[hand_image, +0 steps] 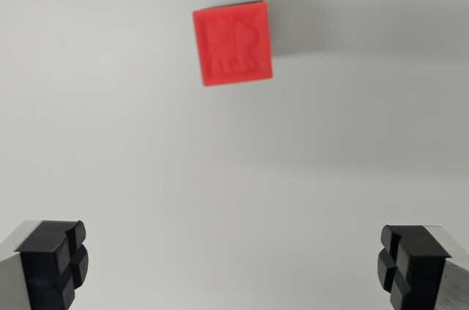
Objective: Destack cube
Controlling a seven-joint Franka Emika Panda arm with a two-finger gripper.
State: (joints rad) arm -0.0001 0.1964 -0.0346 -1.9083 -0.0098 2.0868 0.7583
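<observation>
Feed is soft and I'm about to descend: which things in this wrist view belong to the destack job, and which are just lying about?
Belongs to the job:
- red cube, top face showing, with a dark edge at its upper side; whether another cube sits beneath cannot be told
- gripper, jaws wide apart, holding nothing

Just lying about:
- nothing else; only the plain white table

The hand point(233, 266) is spread wide, its two fingers sitting at opposite bottom corners of the wrist view with nothing between them. Each finger has a silver metal body tipped with a black, grooved pad point(58, 260). The pad at the wrist view's right mirrors it. Both pads face inward and touch nothing.
</observation>
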